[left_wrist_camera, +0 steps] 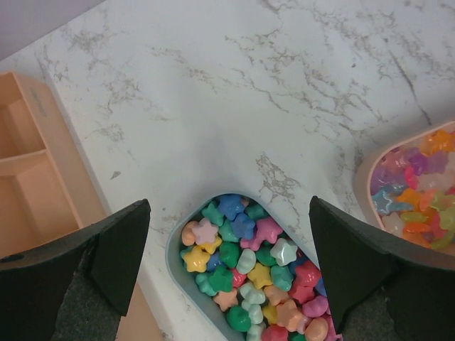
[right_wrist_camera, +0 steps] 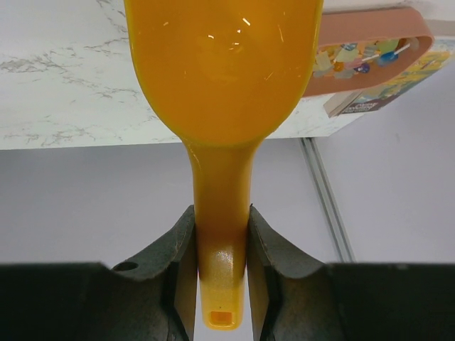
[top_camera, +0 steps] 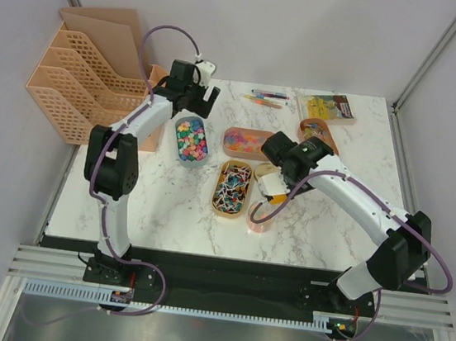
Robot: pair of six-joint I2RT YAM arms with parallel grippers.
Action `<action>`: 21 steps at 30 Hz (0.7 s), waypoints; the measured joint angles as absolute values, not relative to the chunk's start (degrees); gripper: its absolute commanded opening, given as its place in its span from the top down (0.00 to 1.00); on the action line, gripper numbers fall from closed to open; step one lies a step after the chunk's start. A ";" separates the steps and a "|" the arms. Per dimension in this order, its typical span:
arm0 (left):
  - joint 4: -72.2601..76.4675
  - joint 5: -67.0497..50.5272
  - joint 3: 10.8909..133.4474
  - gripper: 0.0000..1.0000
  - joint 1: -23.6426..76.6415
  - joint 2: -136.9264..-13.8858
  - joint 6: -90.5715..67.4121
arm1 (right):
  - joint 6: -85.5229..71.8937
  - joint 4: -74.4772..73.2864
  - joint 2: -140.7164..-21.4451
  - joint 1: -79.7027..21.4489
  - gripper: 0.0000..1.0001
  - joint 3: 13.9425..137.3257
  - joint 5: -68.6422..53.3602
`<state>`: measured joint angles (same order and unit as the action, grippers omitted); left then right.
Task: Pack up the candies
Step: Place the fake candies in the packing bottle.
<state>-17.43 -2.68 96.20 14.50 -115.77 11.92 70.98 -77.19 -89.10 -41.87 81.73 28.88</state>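
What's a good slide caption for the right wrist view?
Right gripper shut on the handle of an orange scoop, marble table behind it.

L gripper (left_wrist_camera: 229, 213) spread wide, R gripper (right_wrist_camera: 222, 238) clamped tight.

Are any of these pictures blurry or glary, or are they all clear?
Top view: even light, only soft shadows. Left wrist view: the star-shaped candies sharp and evenly lit. Right wrist view: small white glints on the orange scoop, the tray beyond it slightly soft.
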 measured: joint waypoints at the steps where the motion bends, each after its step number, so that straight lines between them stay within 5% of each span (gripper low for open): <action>1: -17.96 -3.97 96.90 0.02 14.48 -115.77 12.29 | 70.63 -77.21 -89.19 -41.50 1.00 82.32 28.75; 15: -25.82 -16.29 94.06 0.13 14.55 -114.30 17.15 | 62.72 -73.01 -97.78 -29.71 1.00 92.97 23.88; 18: -27.81 -15.07 92.23 0.27 14.55 -114.15 18.02 | 61.89 -71.72 -99.04 -29.56 1.00 93.30 22.68; 21: -29.36 -15.09 92.07 0.30 14.55 -114.19 18.63 | 61.71 -70.61 -99.63 -29.43 1.00 93.30 21.41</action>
<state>-29.36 -15.09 92.07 14.55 -114.19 18.63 61.71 -70.61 -99.63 -29.43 93.30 21.41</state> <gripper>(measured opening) 0.717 0.349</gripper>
